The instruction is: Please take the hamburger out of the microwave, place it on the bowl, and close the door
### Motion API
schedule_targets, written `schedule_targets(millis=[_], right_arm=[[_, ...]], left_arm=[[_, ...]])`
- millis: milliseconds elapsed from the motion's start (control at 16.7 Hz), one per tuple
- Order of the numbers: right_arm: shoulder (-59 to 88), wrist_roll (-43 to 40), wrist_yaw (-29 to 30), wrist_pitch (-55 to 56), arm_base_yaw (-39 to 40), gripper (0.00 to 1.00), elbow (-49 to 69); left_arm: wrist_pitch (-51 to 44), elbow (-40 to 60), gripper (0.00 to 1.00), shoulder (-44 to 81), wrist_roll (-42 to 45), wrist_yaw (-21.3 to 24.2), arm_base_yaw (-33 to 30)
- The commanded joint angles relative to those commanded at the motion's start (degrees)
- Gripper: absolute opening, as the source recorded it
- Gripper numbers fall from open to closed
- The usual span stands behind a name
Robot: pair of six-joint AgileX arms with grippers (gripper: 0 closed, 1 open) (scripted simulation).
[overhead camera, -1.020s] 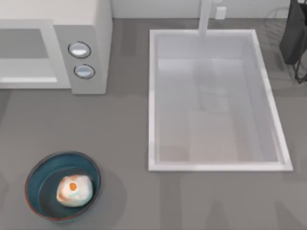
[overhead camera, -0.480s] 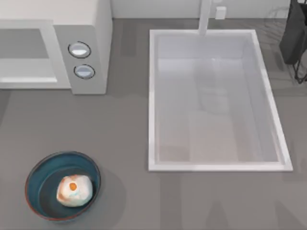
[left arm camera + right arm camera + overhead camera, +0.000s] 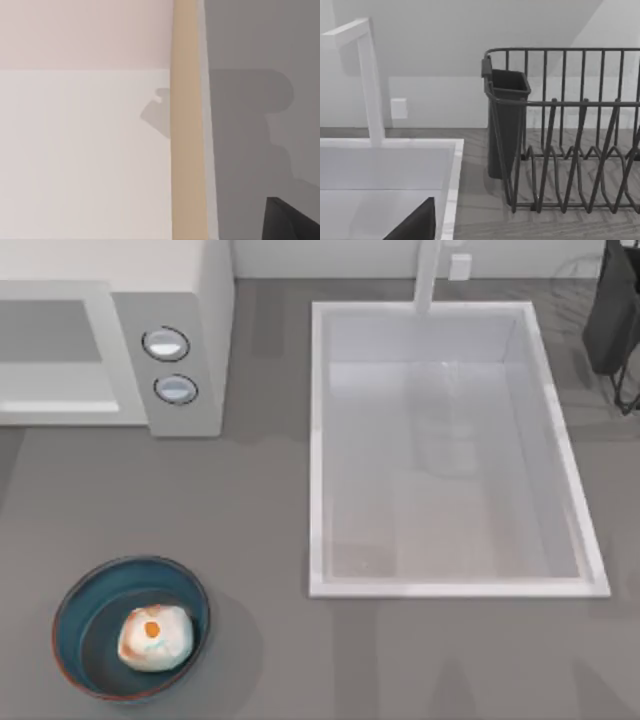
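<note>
The hamburger (image 3: 154, 637) sits inside the bowl (image 3: 72, 606) at the near left of the desk (image 3: 260, 520), a little toward the bowl's near side and well within its brownish rim, so by my reckoning the taking-out and the placing are finished. Up at the far left stands the microwave (image 3: 215, 300), its two dials (image 3: 166, 343) facing up toward the camera; the door (image 3: 50, 390) appears to lie flat against the front with its window and thick frame in line with the dial panel, which suggests it is already closed, though the left part of it runs off the picture and I cannot be sure of the latch side. If that reading holds, little or nothing is left to do. Neither claw is anywhere over the desk from above, so whether either one is wide or narrow I cannot tell. The stretch of desk between bowl and microwave is bare, with plenty of room to reach across. To the right the white sink (image 3: 315, 440) drops away with a raised rim, its tap (image 3: 428, 275) at the far edge, and beyond it, at the far right, stands a dark dish rack (image 3: 560, 130) with a cutlery holder (image 3: 506, 120).
</note>
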Motion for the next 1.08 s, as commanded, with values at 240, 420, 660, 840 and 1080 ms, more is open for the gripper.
schedule_targets(millis=[240,420,660,840,1080], right_arm=[[0.00,0.00,0.00,0.00,0.00,1.00,0.00],[0.00,0.00,0.00,0.00,0.00,1.00,0.00],[0.00,0.00,0.00,0.00,0.00,1.00,0.00],[0.00,0.00,0.00,0.00,0.00,1.00,0.00],[0.00,0.00,0.00,0.00,0.00,1.00,0.00]], left_arm=[[-0.07,-0.18,0.00,-0.53,-0.17,0.01,-0.24],[2.06,-4.23,0.00,-4.39,-2.63,-1.14,-2.51],[6.82,-15.59,0.00,-13.07,-8.06,-3.66,-7.49],[9.60,-20.83,0.00,-17.84,-11.14,-5.04,-10.28],[9.76,-21.38,0.00,-18.11,-11.49,-4.98,-10.30]])
